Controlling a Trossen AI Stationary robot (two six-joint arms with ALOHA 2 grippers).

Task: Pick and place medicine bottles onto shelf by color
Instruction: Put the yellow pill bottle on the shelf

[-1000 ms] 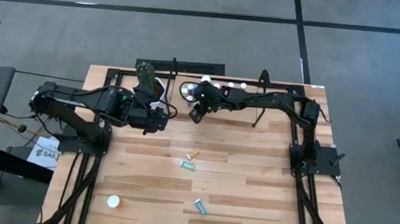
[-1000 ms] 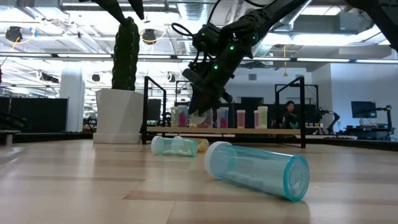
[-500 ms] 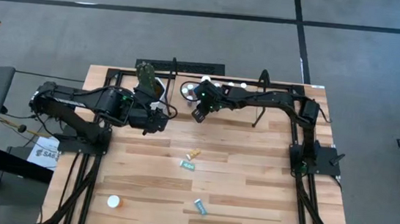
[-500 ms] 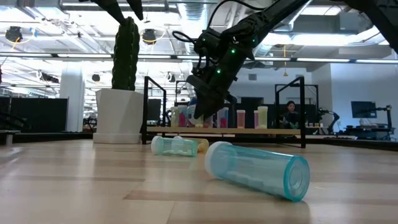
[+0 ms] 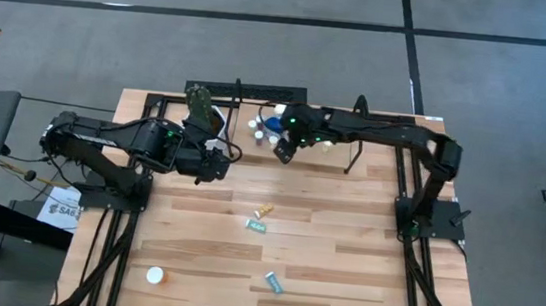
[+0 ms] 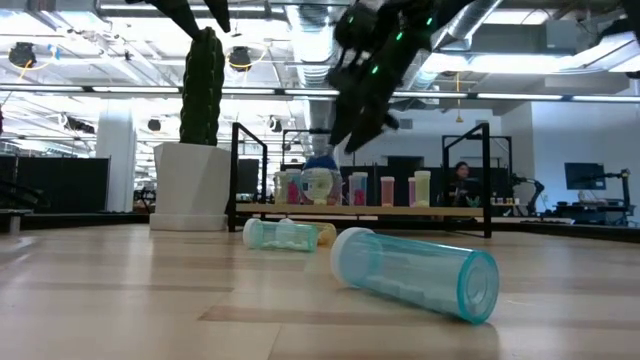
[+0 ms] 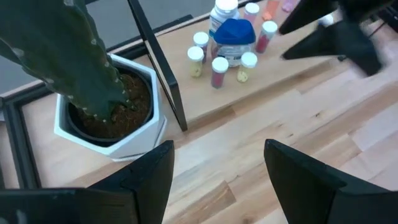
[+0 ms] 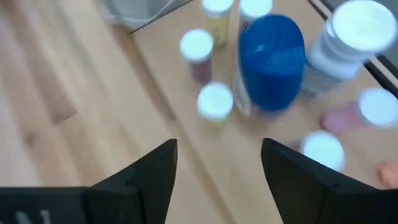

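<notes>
Right tool [image 5: 281, 151] hangs above the front edge of the shelf [image 5: 373, 155], raised clear of it, with its two dark fingers [image 8: 155, 174] spread apart and nothing between them. Just beyond those fingers, on the shelf board, stands the large blue bottle [image 8: 271, 62] with its rounded cap, upright among smaller ones. A white-capped bottle [image 8: 214, 102] stands nearest the tool, another white-capped bottle with a reddish body [image 8: 196, 50] sits a little farther along, and a bigger white bottle [image 8: 348, 37] stands just beside the blue one on its far side. In the low view the blue bottle [image 6: 320, 183] sits on the shelf below the raised tool and slightly to one side of it, apart from the fingers.

Left tool [image 5: 214, 164] waits over the surface [image 5: 342, 270] near the white pot holding the cactus [image 7: 93, 81], its fingers [image 7: 149, 177] wide apart and empty, facing the same cluster of bottles from farther off.

Well apart from both tools, several bottles lie on the open surface: a small amber bottle [image 5: 263, 210] and a teal bottle [image 5: 256, 226] near the middle, touching or nearly so, a second teal bottle [image 5: 272, 284] closer to the front edge, and a white-capped orange bottle [image 5: 155, 275] standing near the front left corner.
</notes>
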